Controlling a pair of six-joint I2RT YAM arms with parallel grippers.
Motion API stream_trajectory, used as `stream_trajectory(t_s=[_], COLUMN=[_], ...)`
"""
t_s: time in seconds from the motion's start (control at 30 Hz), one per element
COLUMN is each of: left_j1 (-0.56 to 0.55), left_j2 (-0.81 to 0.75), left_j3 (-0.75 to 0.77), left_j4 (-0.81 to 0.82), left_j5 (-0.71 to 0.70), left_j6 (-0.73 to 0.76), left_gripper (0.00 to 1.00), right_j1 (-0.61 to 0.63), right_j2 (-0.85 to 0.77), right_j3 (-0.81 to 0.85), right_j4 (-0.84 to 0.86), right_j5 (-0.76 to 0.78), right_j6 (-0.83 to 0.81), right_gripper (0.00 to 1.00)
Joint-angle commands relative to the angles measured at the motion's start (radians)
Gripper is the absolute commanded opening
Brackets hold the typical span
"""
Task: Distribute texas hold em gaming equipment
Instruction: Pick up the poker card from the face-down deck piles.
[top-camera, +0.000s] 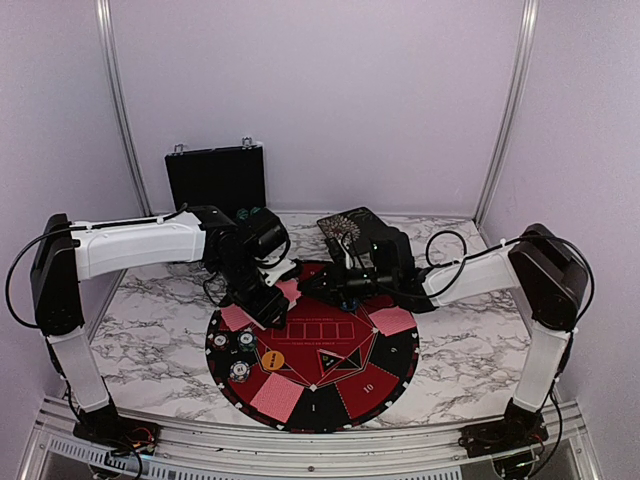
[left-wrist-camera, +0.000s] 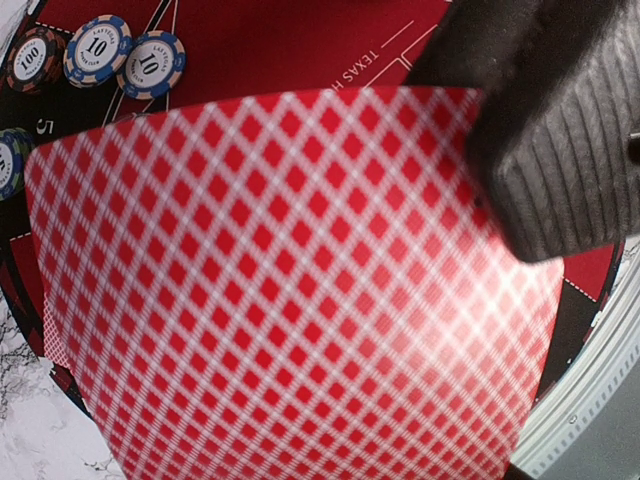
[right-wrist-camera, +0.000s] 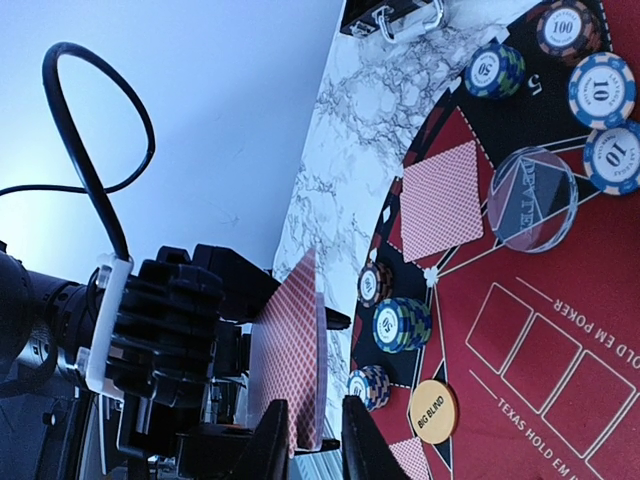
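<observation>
Top external view: cards held between both arms over the mat's 11 o'clock rim.
Round mat (top-camera: 395, 372) carries face-down cards (top-camera: 392, 320) at 2, 7 and 10 o'clock. The left gripper (top-camera: 262, 300) clamps the red-backed cards (left-wrist-camera: 300, 300) near one edge, while the right gripper (right-wrist-camera: 305, 440) stands narrowly parted astride their lower edge. They are likely light, slick and bendy — best pinched flat across the faces, close to an edge. Chips (left-wrist-camera: 150, 63) at 9 o'clock look rigid and heavier; the orange button (right-wrist-camera: 432, 410) is about as wide.

arms (top-camera: 130, 248): white, black joints | cables (right-wrist-camera: 75, 45): black | end effector pads (left-wrist-camera: 560, 150): ribbed
</observation>
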Motion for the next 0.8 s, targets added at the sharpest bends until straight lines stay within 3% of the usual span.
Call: stream_trajectory(t_s=[0.0,0.5,0.77], left_j1=[0.002,0.004,0.004], left_j2=[-0.027,-0.027,-0.035], left_j3=[-0.003,0.002,-0.004], left_j4=[-0.018,-0.018,-0.018], left_j5=[-0.006,-0.009,-0.011], left_j6=[0.012,0.011,0.01], left_gripper=[0.39,0.39,0.39], right_j1=[0.0,0.001,0.001], right_j2=[-0.042,-0.036,-0.033], right_j3=[-0.004,0.017,0.031], right_j4=[-0.007,-0.029,-0.051], right_j5=[0.004,0.012,0.02], right_j6=[-0.01,-0.017,-0.029], right_gripper=[0.19,0.2,0.14])
